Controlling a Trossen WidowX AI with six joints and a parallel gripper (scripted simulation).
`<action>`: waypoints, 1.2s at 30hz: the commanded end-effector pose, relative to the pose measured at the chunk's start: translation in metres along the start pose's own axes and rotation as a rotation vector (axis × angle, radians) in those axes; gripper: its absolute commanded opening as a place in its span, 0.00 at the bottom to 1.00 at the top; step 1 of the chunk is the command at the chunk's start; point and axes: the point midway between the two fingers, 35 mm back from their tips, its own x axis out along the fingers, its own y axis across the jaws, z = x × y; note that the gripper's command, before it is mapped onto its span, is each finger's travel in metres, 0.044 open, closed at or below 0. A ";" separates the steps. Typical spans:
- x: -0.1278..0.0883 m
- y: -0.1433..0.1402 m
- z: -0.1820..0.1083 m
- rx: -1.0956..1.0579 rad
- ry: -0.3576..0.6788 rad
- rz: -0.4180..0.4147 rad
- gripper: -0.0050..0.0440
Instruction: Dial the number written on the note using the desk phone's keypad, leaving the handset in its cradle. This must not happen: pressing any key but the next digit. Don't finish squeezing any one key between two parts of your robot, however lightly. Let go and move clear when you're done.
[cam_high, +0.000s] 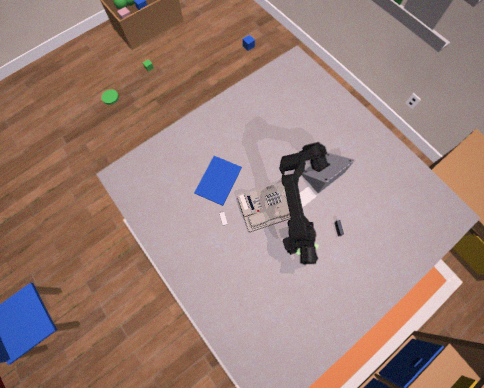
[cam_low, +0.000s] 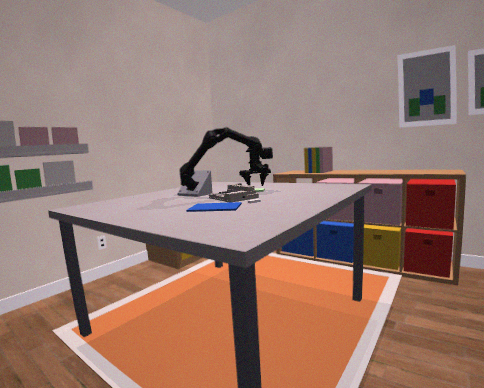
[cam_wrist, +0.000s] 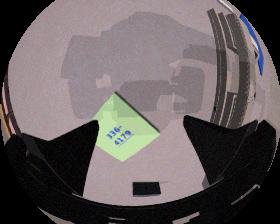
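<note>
The beige desk phone lies mid-table, its keypad beside the arm and the handset in its cradle. The phone's edge shows at the right of the wrist view. The light green note lies flat on the table beside the phone, with blue digits clear enough to read. My gripper is open and empty. It hangs a little above the note, with one finger on each side of it, off to the side of the phone.
A blue sheet, a small white block and a small black block lie on the grey table. The arm's base stands behind the phone. A white slip lies next to the phone.
</note>
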 end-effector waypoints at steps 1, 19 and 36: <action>0.000 0.000 0.001 -0.001 -0.004 0.001 1.00; 0.000 0.000 -0.058 -0.001 -0.004 0.001 1.00; -0.043 0.019 -0.044 -0.007 -0.007 0.005 1.00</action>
